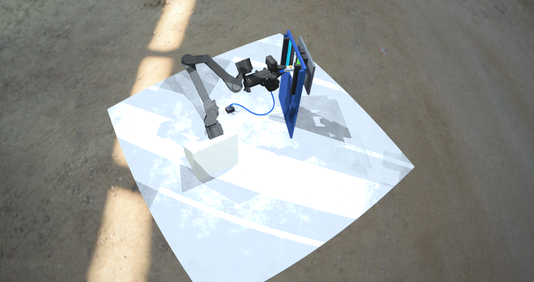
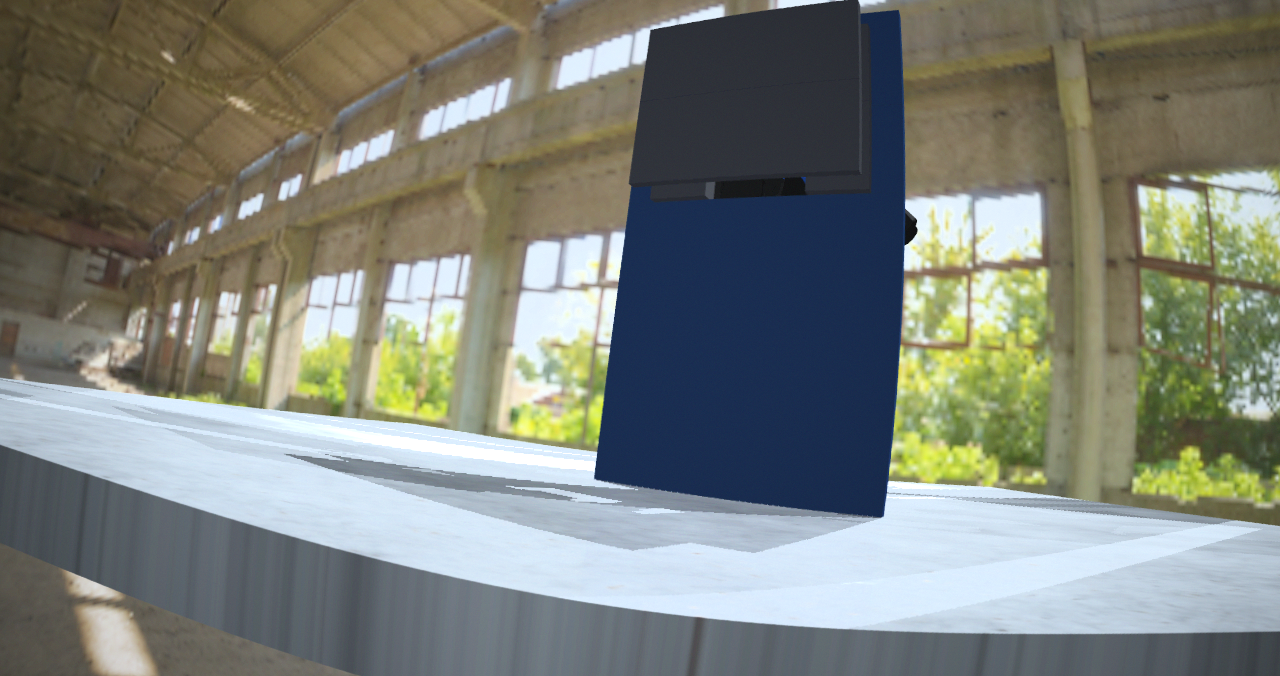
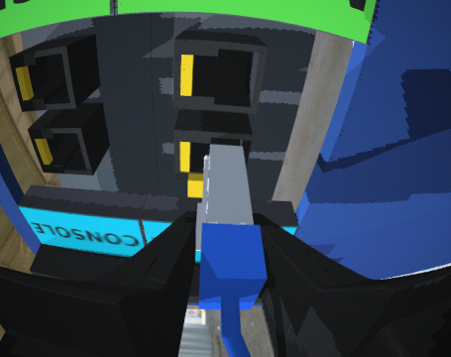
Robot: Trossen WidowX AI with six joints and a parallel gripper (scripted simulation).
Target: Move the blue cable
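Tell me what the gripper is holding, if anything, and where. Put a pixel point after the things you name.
The gripper (image 1: 285, 69) (image 3: 223, 222) holds the cable's plug (image 3: 229, 185), its fingers on either side around where the grey body meets the blue boot (image 3: 232, 253).

Four black square port housings (image 3: 220, 42) show in the wrist view: two at upper left, two near the centre. They hold four upright yellow strips (image 3: 186, 74), one each; one yellow block (image 3: 195, 185) sits lower. There are two bright green label panels (image 3: 235, 6) along the top and two cyan label panels (image 3: 81, 233) at lower left to centre. One grey plug with a blue rear (image 3: 230, 183) and one thin blue cable (image 1: 274, 101) (image 3: 230, 314) appear, plus, left of centre in the top view, one small black box (image 1: 229, 109).
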